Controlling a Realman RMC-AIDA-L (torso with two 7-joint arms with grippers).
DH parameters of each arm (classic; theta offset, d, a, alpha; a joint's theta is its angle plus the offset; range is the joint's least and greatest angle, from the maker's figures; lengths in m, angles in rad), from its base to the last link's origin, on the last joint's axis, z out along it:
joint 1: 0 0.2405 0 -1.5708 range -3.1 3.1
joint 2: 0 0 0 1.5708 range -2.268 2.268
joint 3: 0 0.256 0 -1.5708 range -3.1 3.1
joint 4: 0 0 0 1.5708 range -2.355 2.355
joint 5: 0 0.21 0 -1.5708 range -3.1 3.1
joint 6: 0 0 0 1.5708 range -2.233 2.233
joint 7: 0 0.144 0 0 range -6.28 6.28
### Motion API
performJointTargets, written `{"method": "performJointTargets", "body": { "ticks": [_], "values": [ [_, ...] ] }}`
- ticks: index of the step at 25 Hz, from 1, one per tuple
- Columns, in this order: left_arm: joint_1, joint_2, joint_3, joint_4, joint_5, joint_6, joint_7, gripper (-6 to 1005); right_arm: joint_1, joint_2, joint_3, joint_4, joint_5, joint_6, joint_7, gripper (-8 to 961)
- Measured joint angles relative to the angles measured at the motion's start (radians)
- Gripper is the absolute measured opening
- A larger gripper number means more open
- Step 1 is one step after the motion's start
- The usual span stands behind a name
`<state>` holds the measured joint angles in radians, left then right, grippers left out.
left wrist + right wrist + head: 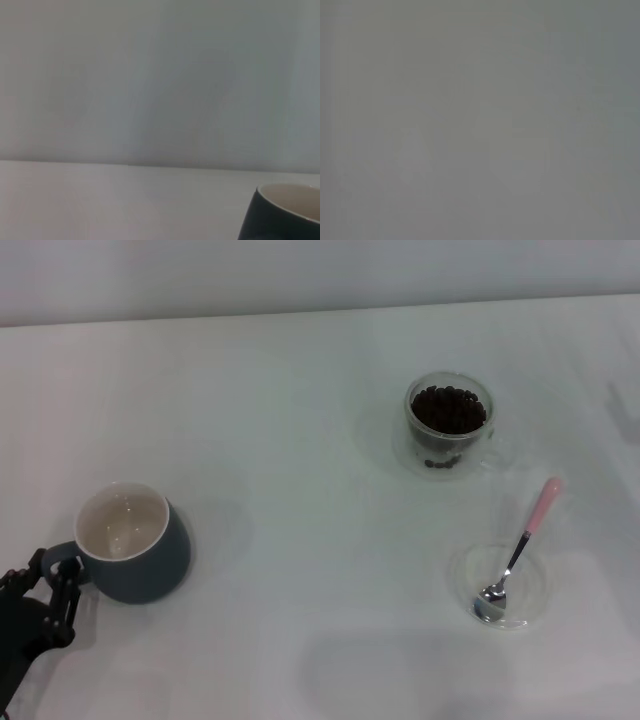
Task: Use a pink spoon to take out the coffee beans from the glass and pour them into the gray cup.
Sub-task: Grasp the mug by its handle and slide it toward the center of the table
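The gray cup point(140, 565) stands at the front left of the white table, empty, its loop handle turned toward my left gripper point(55, 575), which sits right at that handle. The cup's rim also shows in the left wrist view point(285, 212). The glass point(449, 430) stands at the back right, filled with coffee beans point(448, 408). The pink spoon point(522, 540) rests in front of it, its metal bowl in a shallow clear dish point(535, 590) and its pink handle pointing away from me. My right gripper is out of view.
The white table point(300, 440) stretches between the cup and the glass. A pale wall runs along its far edge. The right wrist view shows only a blank grey surface.
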<state>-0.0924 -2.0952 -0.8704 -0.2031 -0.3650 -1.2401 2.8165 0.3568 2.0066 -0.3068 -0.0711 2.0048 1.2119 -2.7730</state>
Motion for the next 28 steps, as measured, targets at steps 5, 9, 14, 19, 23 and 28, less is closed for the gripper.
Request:
{"method": "performJointTargets", "body": {
  "ticks": [5,9,14,19,23,28],
  "values": [
    [0.013,-0.001,0.008,0.000,-0.005,0.000,-0.001,291,0.004,0.000,0.000,0.002,0.000,-0.001,-0.003,741],
    [0.015,-0.002,0.008,-0.003,-0.006,0.004,-0.001,272,0.006,0.000,-0.001,0.004,-0.002,-0.005,-0.004,741],
    [0.011,-0.001,0.006,-0.005,-0.007,0.006,-0.001,249,0.006,0.001,-0.005,0.007,-0.004,-0.005,-0.003,741],
    [0.001,0.002,0.001,-0.006,-0.018,0.017,-0.001,186,0.001,0.001,-0.002,0.018,-0.003,-0.002,-0.002,740],
    [-0.020,0.003,0.001,-0.006,-0.023,0.020,0.002,186,-0.001,0.001,-0.001,0.018,-0.004,-0.002,-0.001,740],
    [-0.057,0.004,0.006,-0.008,-0.016,0.021,0.002,186,0.006,0.001,-0.002,0.017,-0.004,0.000,0.000,740]
  ]
}}
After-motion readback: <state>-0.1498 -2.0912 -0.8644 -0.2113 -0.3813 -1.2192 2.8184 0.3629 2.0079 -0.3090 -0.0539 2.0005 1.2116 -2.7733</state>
